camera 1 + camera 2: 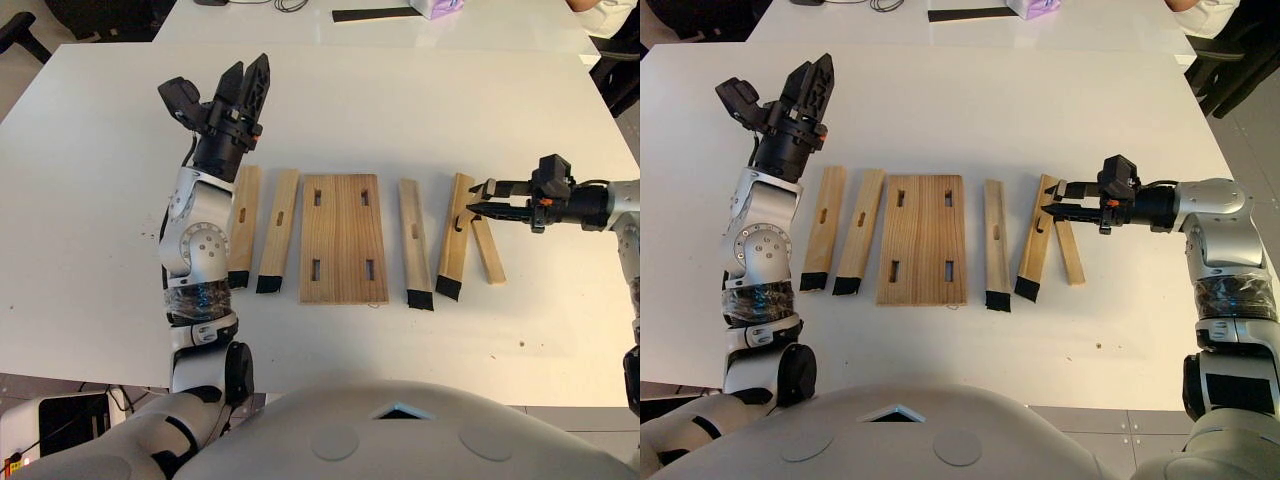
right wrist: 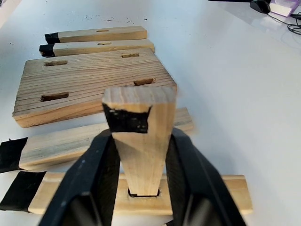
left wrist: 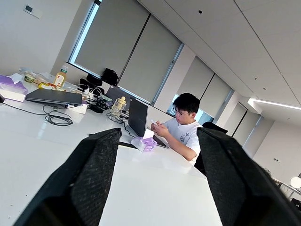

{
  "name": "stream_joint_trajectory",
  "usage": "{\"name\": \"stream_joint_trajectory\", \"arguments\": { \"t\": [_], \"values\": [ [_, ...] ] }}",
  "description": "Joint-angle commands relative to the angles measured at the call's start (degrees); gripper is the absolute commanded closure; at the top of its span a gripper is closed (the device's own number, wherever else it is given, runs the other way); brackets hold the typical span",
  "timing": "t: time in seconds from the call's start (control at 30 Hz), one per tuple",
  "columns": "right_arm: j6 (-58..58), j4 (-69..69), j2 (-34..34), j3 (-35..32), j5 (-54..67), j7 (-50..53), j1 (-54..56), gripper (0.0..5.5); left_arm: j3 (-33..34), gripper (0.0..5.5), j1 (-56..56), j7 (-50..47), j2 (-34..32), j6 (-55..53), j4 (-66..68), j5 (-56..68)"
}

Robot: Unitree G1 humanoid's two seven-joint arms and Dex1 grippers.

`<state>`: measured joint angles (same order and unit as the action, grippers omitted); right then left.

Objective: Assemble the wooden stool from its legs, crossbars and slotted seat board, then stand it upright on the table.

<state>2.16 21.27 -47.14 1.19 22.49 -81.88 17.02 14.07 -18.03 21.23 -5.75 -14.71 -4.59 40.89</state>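
Note:
The slotted seat board lies flat mid-table. Two legs rest left of it, and two more lie to its right, black-taped ends toward me. A crossbar lies slanted beside the rightmost leg. My right gripper hovers over that leg and is shut on a short wooden piece standing in the leg's slot. My left gripper is raised above the table's left side, open and holding nothing, fingers about half spread.
The white table has bare room on the left, at the far side and along the front edge. Behind it stands a second table with a black strip and a purple box. Chairs stand at the far right.

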Motion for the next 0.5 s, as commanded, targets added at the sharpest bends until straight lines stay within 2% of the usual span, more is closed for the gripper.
{"name": "stream_joint_trajectory", "arguments": {
  "t": [0.03, 0.4, 0.43, 0.5],
  "values": [
    [1.1, 5.5, 0.7, 5.6, -6.6, -0.4, -4.7, 4.22, -0.1, 2.51, 0.6, -0.2, 0.3, 0.1, -0.4, -0.3],
    [-0.7, 7.8, 2.8, 5.0, -6.0, 2.0, -3.4, 4.22, 0.1, 2.51, -0.5, 0.2, -0.1, 0.6, 1.2, -0.6],
    [-0.3, 7.7, 3.4, 4.0, -5.0, 2.7, -2.9, 3.85, 0.0, 2.51, -0.4, 0.3, -0.1, 0.7, 1.2, -0.7],
    [2.0, 7.0, 3.9, 1.7, -2.5, 3.3, -1.6, 3.56, -0.1, 2.51, 0.1, 0.6, -0.3, 1.1, 0.9, -1.0]
  ]
}}
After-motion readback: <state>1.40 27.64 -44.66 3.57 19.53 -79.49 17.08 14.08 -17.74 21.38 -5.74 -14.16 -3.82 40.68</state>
